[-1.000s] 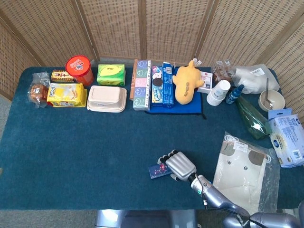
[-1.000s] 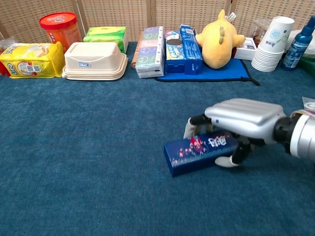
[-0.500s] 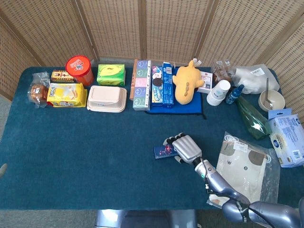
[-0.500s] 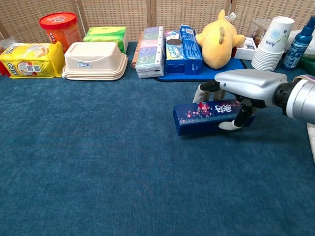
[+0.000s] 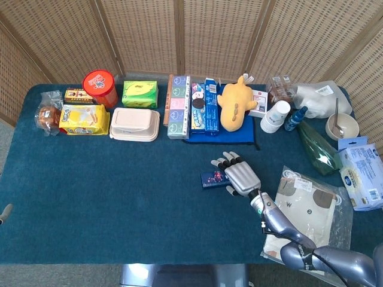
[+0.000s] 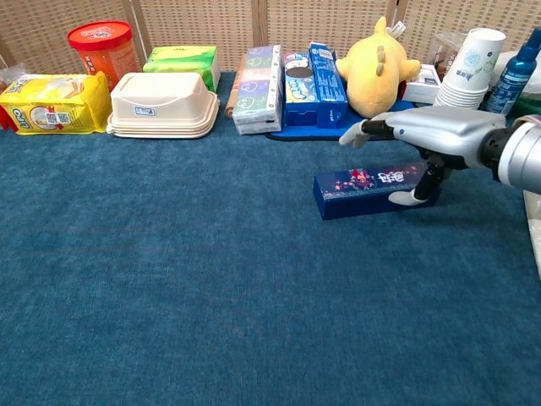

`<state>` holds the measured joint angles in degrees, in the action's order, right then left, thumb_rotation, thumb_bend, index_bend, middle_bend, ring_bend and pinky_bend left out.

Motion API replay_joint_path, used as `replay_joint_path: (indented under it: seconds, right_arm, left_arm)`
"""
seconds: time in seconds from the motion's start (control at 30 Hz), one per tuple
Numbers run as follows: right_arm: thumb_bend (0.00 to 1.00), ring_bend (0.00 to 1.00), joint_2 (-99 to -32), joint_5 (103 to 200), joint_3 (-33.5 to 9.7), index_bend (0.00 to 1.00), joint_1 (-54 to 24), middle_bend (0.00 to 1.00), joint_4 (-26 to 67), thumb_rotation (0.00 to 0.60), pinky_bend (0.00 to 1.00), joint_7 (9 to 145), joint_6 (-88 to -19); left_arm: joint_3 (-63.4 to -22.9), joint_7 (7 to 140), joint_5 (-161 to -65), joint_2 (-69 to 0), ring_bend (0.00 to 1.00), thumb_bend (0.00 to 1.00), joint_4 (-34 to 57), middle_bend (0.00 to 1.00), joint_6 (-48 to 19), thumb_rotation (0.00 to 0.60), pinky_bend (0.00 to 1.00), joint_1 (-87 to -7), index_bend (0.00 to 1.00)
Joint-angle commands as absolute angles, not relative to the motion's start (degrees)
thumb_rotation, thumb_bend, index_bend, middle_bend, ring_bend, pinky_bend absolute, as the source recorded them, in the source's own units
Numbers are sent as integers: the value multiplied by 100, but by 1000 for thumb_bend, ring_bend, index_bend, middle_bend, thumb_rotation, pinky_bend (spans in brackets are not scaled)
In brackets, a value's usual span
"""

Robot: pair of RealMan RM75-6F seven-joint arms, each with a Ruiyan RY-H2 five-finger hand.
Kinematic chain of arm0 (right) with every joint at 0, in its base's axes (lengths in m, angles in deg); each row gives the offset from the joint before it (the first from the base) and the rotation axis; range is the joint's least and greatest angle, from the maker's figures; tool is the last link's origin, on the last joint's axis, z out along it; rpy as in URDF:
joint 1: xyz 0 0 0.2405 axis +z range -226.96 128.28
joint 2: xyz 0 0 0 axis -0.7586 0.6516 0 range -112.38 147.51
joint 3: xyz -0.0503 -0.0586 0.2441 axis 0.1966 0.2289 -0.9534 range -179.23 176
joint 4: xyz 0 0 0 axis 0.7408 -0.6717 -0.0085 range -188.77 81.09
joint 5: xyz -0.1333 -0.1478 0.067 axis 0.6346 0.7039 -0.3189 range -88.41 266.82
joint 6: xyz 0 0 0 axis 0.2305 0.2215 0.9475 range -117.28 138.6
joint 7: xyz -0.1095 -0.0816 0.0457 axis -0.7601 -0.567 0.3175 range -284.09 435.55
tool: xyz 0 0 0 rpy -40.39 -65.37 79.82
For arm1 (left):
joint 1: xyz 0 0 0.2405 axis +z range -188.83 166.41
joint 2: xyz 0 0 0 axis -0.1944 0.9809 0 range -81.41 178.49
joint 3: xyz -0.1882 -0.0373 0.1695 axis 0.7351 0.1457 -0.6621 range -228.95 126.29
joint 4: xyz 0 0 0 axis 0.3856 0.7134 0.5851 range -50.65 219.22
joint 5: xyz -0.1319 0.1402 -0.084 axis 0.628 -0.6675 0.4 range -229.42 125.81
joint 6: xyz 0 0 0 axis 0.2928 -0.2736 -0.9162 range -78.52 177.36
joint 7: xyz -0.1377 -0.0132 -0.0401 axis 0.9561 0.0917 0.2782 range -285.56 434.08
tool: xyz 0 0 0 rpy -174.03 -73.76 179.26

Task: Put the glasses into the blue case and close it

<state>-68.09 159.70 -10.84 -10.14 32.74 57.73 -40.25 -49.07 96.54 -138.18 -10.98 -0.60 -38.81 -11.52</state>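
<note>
At table centre-right lies the closed blue case (image 6: 376,192), contents hidden; the right hand (image 6: 431,135) hovers over it, fingers spread, thumb touching its front face.

At nine o'clock, the left hand (image 5: 5,210) is cropped, its fingers unreadable.

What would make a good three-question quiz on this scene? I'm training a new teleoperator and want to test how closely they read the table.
1. True or false: the blue case lies shut on the cloth.
2. Which hand is over the case?
A. left
B. right
C. both
3. Fill in: the yellow plush toy lies on a ____ mat at the back of the table.

Key
1. True. No gap shows at its lid in the chest view.
2. B. The right hand reaches over the case with its fingers spread, its thumb at the case's near side.
3. Blue.
</note>
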Motion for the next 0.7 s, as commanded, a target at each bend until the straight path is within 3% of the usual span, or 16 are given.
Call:
replay_joint_path:
  seconds: [0.03, 0.23, 0.37, 0.7]
  right_arm:
    - [302, 26, -6536, 15937, -1104, 88, -1114, 155, 3601, 600, 84, 5779, -4213]
    - [305, 26, -6069, 15903, -1140, 82, -1319, 153, 4124, 600, 85, 5740, -4610]
    - [303, 34, -5668, 15891, -1073, 101, -1669, 161, 4478, 600, 84, 5335, -5277]
    - [304, 115, -5248, 16164, -718, 238, -2547, 245, 4790, 600, 146, 4815, -6650]
  left_arm:
    - [-4857, 9501, -13642, -1056, 0, 291, -164, 85, -3763, 588, 0, -1181, 121]
    - [-4816, 9271, -13489, -955, 0, 291, -375, 84, -3665, 589, 0, -1202, 121]
    - [-4802, 8914, -13368, -936, 0, 292, -512, 85, -3619, 586, 0, -1203, 125]
    - [-4811, 8203, -13317, -1162, 0, 292, -696, 85, -3621, 594, 0, -1231, 130]
